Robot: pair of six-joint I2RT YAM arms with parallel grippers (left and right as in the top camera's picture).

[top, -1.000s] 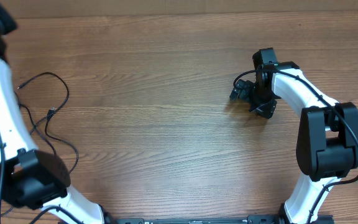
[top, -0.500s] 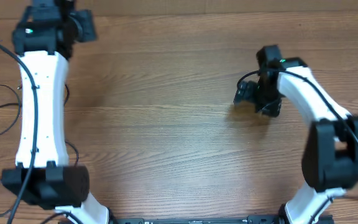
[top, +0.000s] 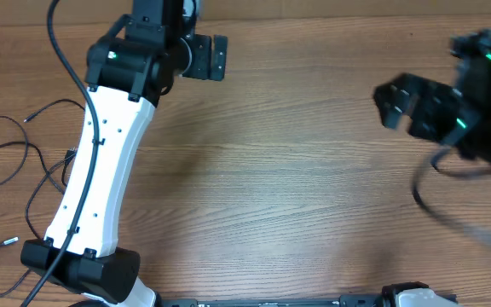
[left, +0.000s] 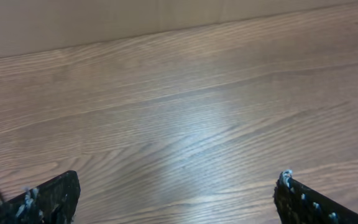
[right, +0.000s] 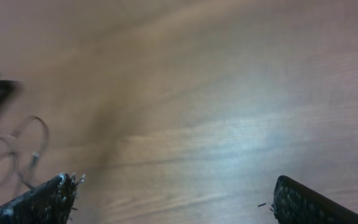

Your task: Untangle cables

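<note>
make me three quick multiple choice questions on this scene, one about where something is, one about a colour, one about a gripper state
1. Seen from overhead, where on the table do the cables lie?
a) far left
b) centre
c) far right

2. What colour are the cables?
a) white
b) red
c) black

3. What state is the left gripper in?
a) shut on a cable
b) open, nothing between its fingers
c) shut and empty

Answers:
1 a, the loose strands spread along the left edge.
2 c, they are thin black cords against the brown wood.
3 b, the left wrist view shows the fingers wide apart over bare wood.
</note>
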